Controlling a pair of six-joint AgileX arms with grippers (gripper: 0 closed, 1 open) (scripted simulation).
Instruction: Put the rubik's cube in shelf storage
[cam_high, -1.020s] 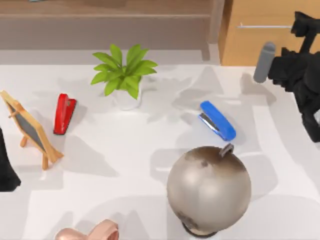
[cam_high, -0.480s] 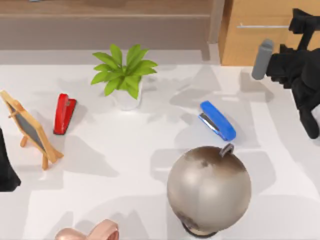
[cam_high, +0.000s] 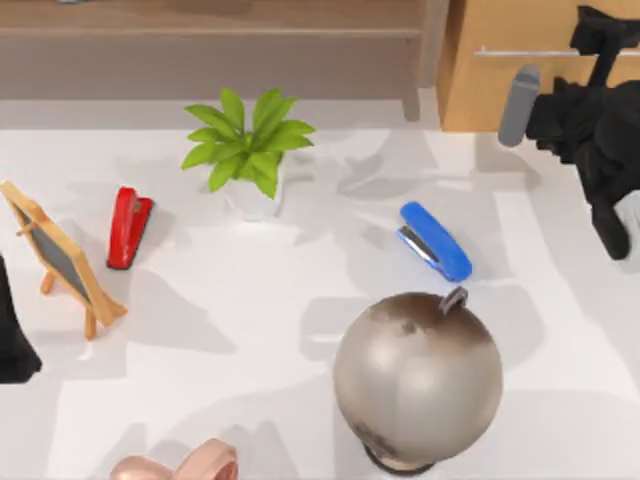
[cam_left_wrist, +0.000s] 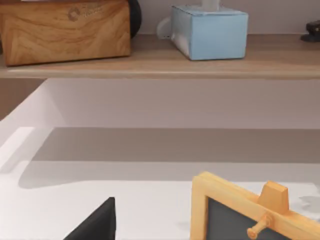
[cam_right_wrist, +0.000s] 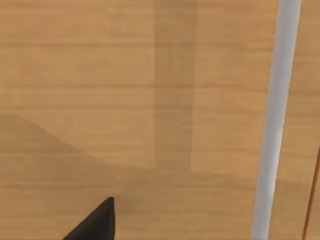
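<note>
White tabletop (cam_high: 250, 350) runs back to the shelf storage (cam_high: 200, 30) and drawer cabinet (cam_high: 500, 95). My right gripper (cam_high: 598, 40) hovers at the cabinet's handle (cam_high: 520, 52); whether it is open or closed, I cannot tell. My left arm (cam_high: 12, 340) sits parked at the left edge. I cannot place the rubik's cube, which is perhaps inside that cabinet. I'd expect it to be light, rigid and slick, so I'd pinch it across opposite flat faces.
</note>
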